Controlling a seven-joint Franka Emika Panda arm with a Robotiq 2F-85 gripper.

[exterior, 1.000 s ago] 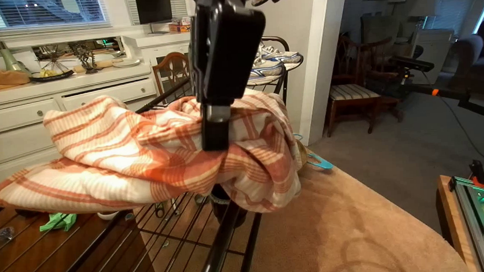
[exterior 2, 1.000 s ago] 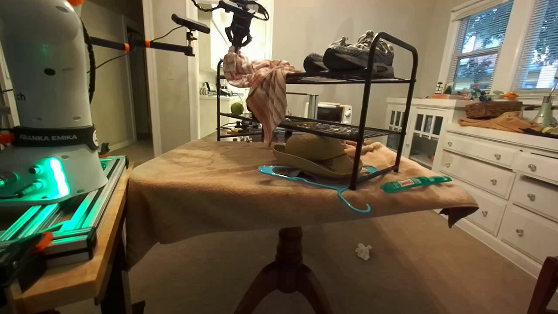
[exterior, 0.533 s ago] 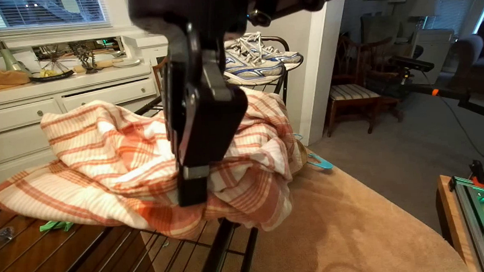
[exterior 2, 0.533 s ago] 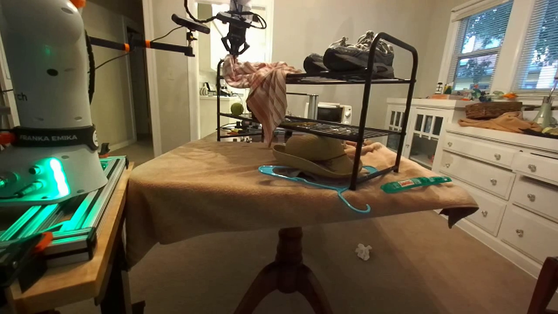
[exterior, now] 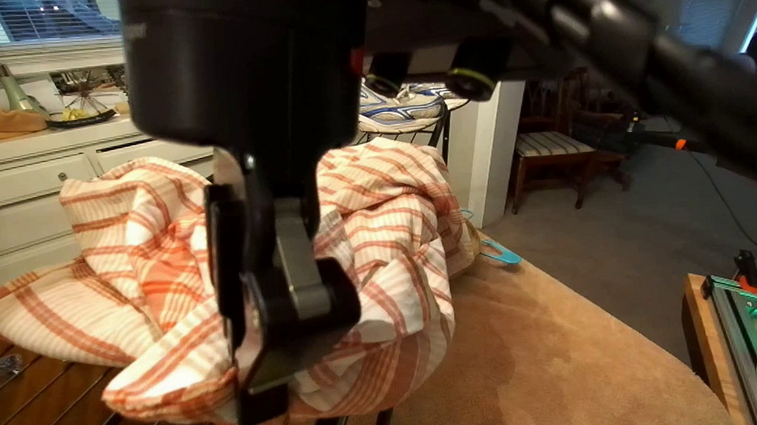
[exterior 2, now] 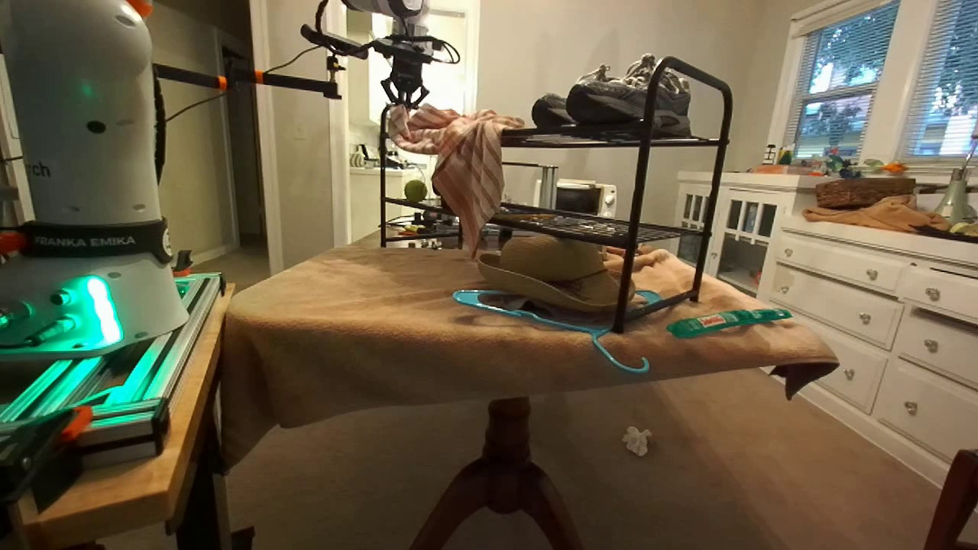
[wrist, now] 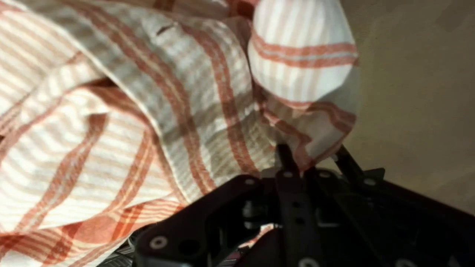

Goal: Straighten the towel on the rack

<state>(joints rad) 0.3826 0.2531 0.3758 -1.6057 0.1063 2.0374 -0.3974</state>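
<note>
The towel, white with orange-red stripes, lies crumpled over one end of the black rack's (exterior 2: 642, 198) top shelf. It shows in both exterior views (exterior: 391, 199) (exterior 2: 470, 164). One corner hangs down the rack's side. My gripper points down at the towel's bunched end in both exterior views (exterior: 262, 403) (exterior 2: 405, 104). In the wrist view, my gripper (wrist: 311, 154) has a fold of the towel (wrist: 207, 81) between its fingers (wrist: 285, 157). The jaws stand a little apart around that fold. The far finger is hidden in an exterior view.
Grey sneakers (exterior 2: 634, 103) stand at the far end of the top shelf. A straw hat (exterior 2: 546, 263) sits under the lower shelf, with a blue hanger (exterior 2: 527, 315) in front. A green packet (exterior 2: 730, 321) lies on the cloth-covered table (exterior 2: 344, 321). A camera arm (exterior 2: 294, 82) is behind.
My gripper has moved down and away from the shoes, toward the rack's near end. The towel's bunched end has been dragged along and lowered; a corner now sticks out beside the gripper.
</note>
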